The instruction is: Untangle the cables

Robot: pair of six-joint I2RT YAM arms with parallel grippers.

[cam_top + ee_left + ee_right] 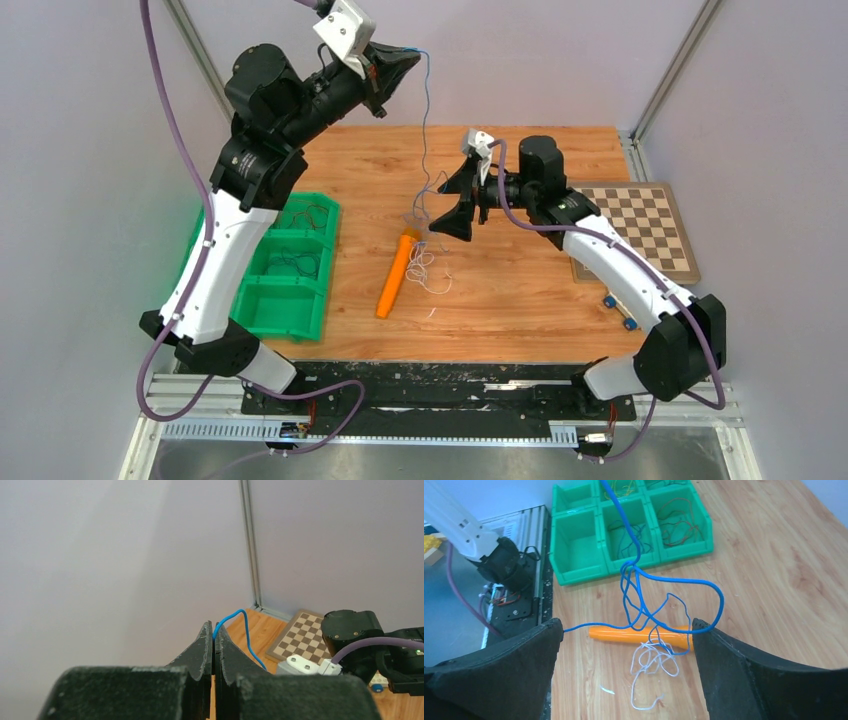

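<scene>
With your left gripper [402, 62] clamped on the blue cable [425, 120] and your right gripper [438, 208] spread open around its loops at the marker's [393, 275] 1 o'clock end, pulling higher may cinch them tight, apparently snaring the white cable [428, 272].

A blue hair-thin wire [630, 569] and a white curly wire [651, 655] cross a plain orange plastic marker [621, 634] on the honey-brown, grained wooden table [520, 300]. The sectioned plastic bin [579, 572] is bright green, the square wooden chessboard [640, 228] chequered dark brown and cream, the robot hoses [372, 641] lilac.
</scene>
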